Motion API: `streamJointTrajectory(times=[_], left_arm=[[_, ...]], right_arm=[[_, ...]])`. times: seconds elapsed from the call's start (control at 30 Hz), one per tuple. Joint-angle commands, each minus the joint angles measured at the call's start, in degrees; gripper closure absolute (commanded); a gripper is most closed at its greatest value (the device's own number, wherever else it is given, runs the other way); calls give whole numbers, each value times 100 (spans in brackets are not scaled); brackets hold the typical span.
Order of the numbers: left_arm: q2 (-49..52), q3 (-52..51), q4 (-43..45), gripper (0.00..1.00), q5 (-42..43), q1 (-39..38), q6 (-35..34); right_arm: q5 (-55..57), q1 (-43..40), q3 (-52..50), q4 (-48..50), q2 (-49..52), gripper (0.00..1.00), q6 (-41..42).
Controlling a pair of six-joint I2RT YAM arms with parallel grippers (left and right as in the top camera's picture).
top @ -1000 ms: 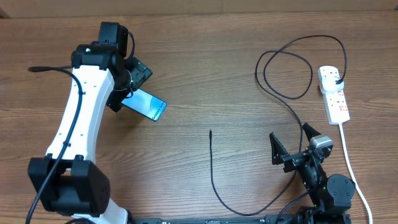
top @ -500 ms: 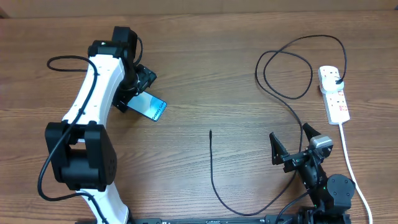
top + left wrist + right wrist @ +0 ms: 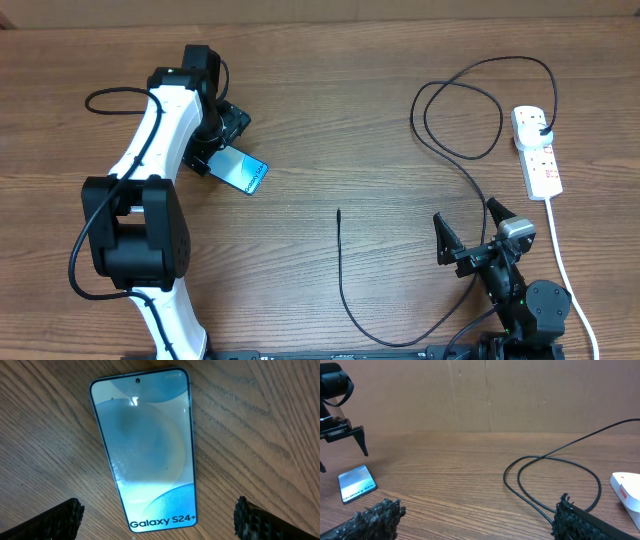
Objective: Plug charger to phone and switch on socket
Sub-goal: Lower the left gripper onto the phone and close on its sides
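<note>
Phone (image 3: 145, 450); charger (image 3: 339, 250); socket (image 3: 538, 155) (one each)

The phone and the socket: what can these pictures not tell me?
1. Phone charging port: left wrist view shows only the screen face; overhead it is too small.
2. Socket switches, on or off: too small overhead; the right wrist view's right edge cuts the strip off.
</note>
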Motion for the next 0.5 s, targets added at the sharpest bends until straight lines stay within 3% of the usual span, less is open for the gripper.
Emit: streamJointTrajectory(times=[0.0,0.47], left_arm=[[46,109,20,0,2,26,-76],[562,55,39,0,83,24,-79]], right_arm=[[28,22,-4,22,-57,0,-2],[28,22,-4,22,-57,0,-2]])
